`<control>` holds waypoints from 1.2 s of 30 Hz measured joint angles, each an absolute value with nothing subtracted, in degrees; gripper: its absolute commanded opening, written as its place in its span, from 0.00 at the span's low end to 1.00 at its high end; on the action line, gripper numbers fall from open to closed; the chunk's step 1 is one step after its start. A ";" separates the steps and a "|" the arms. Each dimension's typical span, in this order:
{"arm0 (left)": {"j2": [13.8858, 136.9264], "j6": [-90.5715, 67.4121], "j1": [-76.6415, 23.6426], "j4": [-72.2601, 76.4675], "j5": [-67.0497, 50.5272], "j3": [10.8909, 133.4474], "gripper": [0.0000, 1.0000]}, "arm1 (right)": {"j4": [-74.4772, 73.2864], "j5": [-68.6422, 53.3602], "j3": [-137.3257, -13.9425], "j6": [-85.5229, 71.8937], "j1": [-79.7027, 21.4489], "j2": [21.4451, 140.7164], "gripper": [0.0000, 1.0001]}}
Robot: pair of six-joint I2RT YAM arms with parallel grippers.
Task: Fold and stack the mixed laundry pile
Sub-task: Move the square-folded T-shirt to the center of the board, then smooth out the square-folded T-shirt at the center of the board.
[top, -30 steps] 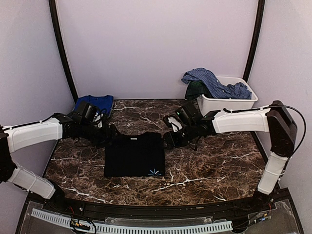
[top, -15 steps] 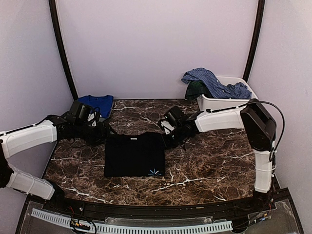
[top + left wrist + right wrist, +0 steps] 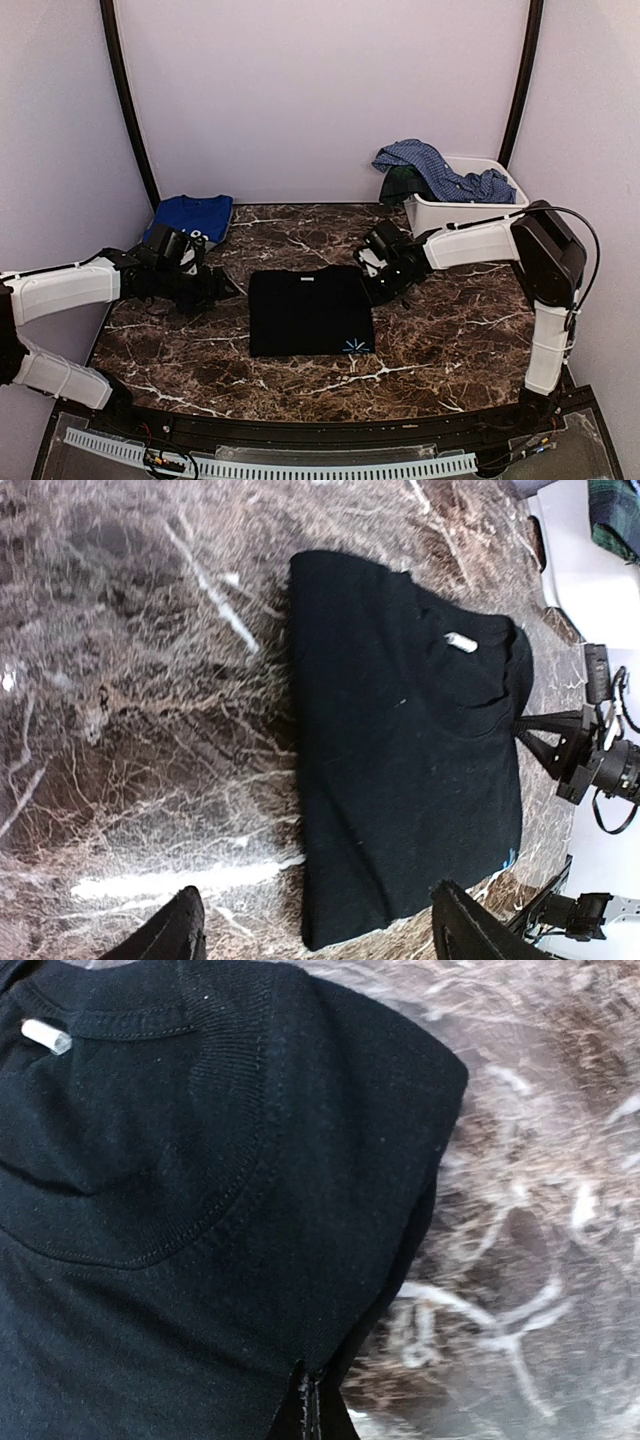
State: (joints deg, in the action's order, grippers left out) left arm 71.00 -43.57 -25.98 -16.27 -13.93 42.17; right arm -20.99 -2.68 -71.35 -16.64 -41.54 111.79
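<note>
A folded black tee (image 3: 310, 312) lies flat at the middle of the marble table, collar to the back and a small light-blue print at its near right corner. My right gripper (image 3: 373, 284) is low at the tee's back right corner. In the right wrist view its fingers (image 3: 310, 1405) are shut together on the fabric edge of the black tee (image 3: 180, 1210) beside the collar. My left gripper (image 3: 222, 288) stands open just left of the tee, touching nothing. In the left wrist view the black tee (image 3: 400, 740) lies ahead between the spread fingertips (image 3: 180, 925).
A folded royal-blue tee (image 3: 195, 215) lies at the back left corner. A white bin (image 3: 470, 212) at the back right holds a blue checked shirt (image 3: 440, 172) draped over its rim and a dark green garment (image 3: 402, 184). Bare marble lies along the near edge.
The right gripper has shut on the black tee's back right corner, and the tee has slid to the right with it. The left gripper stays open and is now clear of the tee's left edge.
</note>
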 measured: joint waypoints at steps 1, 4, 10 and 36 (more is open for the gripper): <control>71.29 -43.81 -25.98 -15.90 -14.33 41.47 0.78 | -21.34 -1.72 -71.53 -16.08 -41.50 111.83 0.15; 71.57 -44.36 -25.98 -14.68 -15.11 39.92 0.77 | -24.05 2.22 -73.41 -13.69 -41.58 112.38 0.35; 71.59 -46.52 -25.98 -8.29 -19.42 35.09 0.54 | -28.60 4.56 -74.22 -13.15 -41.78 108.29 0.40; 82.59 -51.68 -37.78 10.79 -26.70 26.15 0.17 | -20.93 -20.67 -52.01 -27.03 -45.45 95.07 0.23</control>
State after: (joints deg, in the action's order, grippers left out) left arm 82.59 -51.68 -37.78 10.79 -26.70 26.15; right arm -20.93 -20.67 -52.01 -27.03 -45.45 95.07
